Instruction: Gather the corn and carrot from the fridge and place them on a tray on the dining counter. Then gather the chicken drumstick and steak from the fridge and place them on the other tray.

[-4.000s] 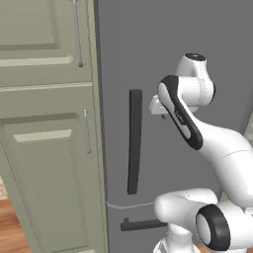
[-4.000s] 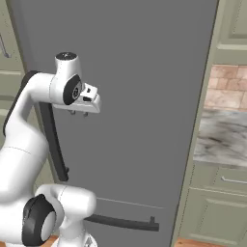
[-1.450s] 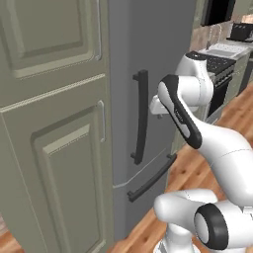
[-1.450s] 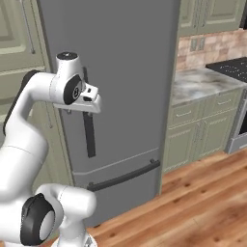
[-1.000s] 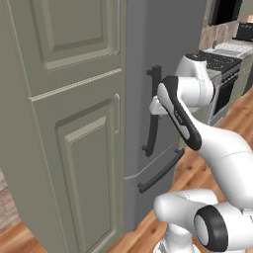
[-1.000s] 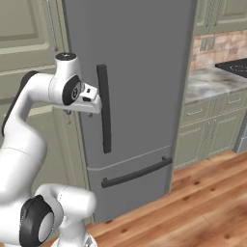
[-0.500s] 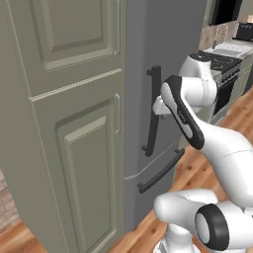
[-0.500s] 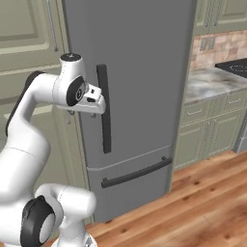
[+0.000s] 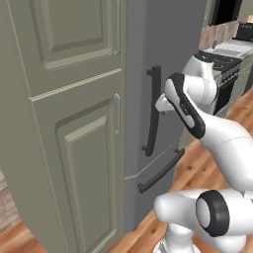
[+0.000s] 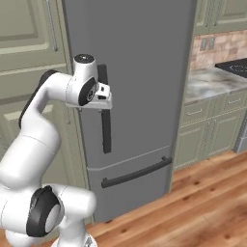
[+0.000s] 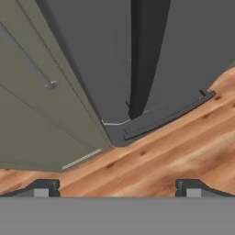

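Observation:
The grey fridge (image 10: pixel 144 72) stands shut, so the corn, carrot, chicken drumstick and steak are hidden; the trays and dining counter are out of view. My gripper (image 10: pixel 103 99) hovers in front of the fridge's dark vertical handle (image 10: pixel 105 128), close to its upper half, seen from the other side as gripper (image 9: pixel 160 104) by the handle (image 9: pixel 153 113). In the hand view the fingertips (image 11: pixel 43 187) stand wide apart, the gripper (image 11: pixel 117 188) open with nothing between, looking down along the handle (image 11: pixel 142 55) to the drawer handle (image 11: pixel 170 117).
Tall grey-green cabinets (image 9: pixel 64 123) flank the fridge on its left. A marble counter (image 10: pixel 212 79) over low cabinets sits to its right, with a stove (image 9: pixel 222 57) beyond. A horizontal drawer handle (image 10: pixel 137 172) crosses the fridge's lower part. Wooden floor (image 10: pixel 193 207) lies below.
Before the last second the base drove and the whole scene shifted. Since then the views hold still and my hand has edged closer to the vertical handle, still open.

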